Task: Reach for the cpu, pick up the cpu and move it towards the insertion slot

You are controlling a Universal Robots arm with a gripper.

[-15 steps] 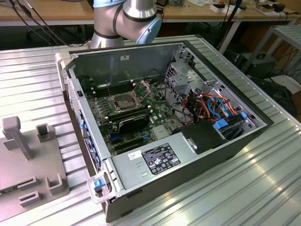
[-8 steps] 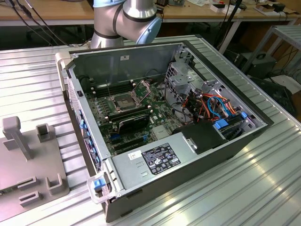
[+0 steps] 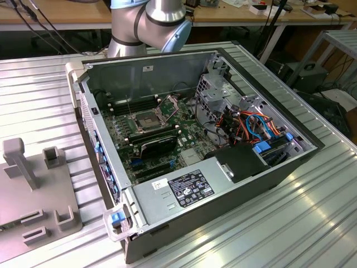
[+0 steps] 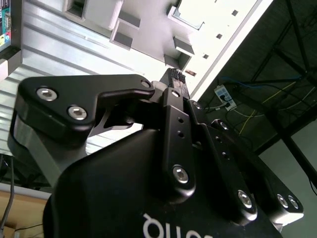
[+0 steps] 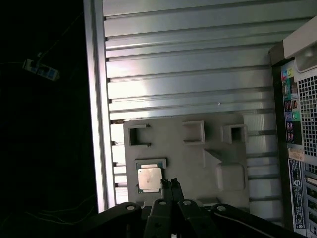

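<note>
The surface (image 3: 312, 223) is a bed of ribbed, silver aluminium slats. In the exterior view, pale wooden benches (image 3: 67, 11) strung with dark cables line the room behind it. In the first wrist view the floor past the surface's edge is dark, and a white power strip (image 5: 40, 69) lies there. An open computer case (image 3: 223, 167) lies on its side on the surface, with the arm (image 3: 150, 22) rising behind it. Just beside the case, towards the exterior view's left, is a flat grey plate (image 3: 33, 190) with raised blocks and pockets. The cpu (image 5: 149, 178) lies in a shallow square pocket of that plate, near the edge of the surface and well apart from the case. It lies flat with its dull metal face turned up to the camera. Being square, it has no long axis, and its sides run in line with the plate's edges. The tool (image 5: 171, 184) has its two black fingertips pressed together with nothing between them, and they hover well above the plate, clear of the cpu. The insertion slot (image 3: 146, 121) is on the board inside the case, with its shiny frame hinged up and its dark centre bare.
</note>
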